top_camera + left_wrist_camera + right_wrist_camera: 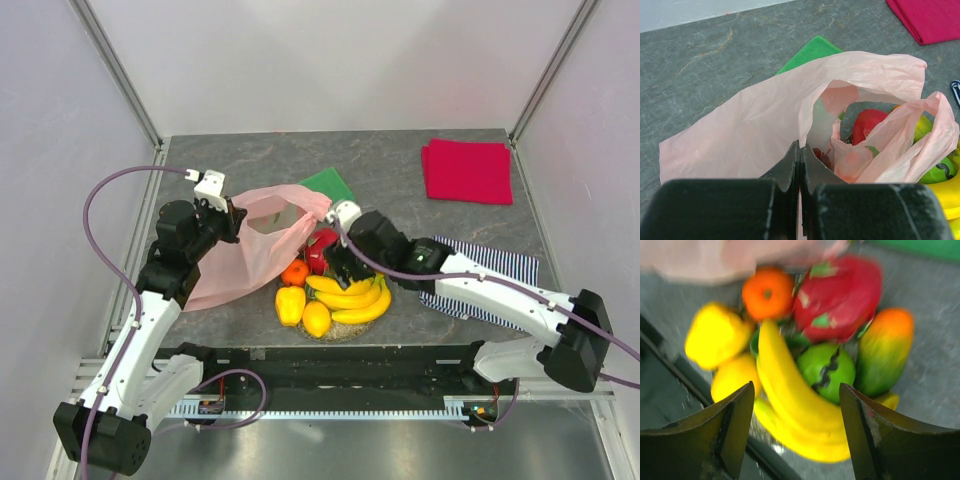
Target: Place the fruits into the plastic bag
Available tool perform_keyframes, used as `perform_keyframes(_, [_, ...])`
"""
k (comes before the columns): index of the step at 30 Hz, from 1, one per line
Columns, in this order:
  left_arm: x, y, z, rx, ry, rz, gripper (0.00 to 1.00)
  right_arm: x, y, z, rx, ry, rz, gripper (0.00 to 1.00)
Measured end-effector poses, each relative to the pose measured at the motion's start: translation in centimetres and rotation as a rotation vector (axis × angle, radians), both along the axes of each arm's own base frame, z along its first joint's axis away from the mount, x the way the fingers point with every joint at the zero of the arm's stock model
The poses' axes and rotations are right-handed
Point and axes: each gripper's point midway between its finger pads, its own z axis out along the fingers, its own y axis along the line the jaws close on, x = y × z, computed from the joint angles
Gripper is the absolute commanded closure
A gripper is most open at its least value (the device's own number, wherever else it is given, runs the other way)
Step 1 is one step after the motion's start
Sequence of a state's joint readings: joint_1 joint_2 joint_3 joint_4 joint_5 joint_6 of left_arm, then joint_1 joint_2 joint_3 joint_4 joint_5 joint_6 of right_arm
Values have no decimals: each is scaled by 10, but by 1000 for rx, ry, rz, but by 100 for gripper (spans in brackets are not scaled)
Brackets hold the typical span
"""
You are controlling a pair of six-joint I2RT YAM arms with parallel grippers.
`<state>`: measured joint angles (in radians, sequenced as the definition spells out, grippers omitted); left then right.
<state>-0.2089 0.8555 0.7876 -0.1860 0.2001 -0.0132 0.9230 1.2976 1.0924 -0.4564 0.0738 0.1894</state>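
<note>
Jaws of left gripper (pixel 800 150) pinch shut on plastic bag (pixel 755 125) rim, lifting mouth open toward fruits (pixel 335 292) at frame centre. Jaws of right gripper (pixel 795 390) spread, empty, over banana bunch (pixel 777 365), probably next pick. Slack bag flap sags across opening, could block entry. Behind bag peeks green cloth (pixel 812 50); red cloth (pixel 467 170) upper right.
</note>
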Motion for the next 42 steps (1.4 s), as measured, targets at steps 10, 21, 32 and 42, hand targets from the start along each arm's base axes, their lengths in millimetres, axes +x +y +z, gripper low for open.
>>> perform_keyframes(10, [1, -1, 1, -1, 1, -6, 98, -37, 1, -54, -256, 25, 212, 23])
perform_keyframes(21, [1, -2, -2, 0, 11, -11, 99, -27, 1, -69, -373, -21, 288, 34])
perform_keyframes(32, [2, -2, -4, 2, 18, -11, 98, -29, 3, -76, -401, -15, 343, 40])
perform_keyframes(42, [2, -2, -4, 2, 18, -11, 99, -27, 1, -89, -451, -9, 357, 58])
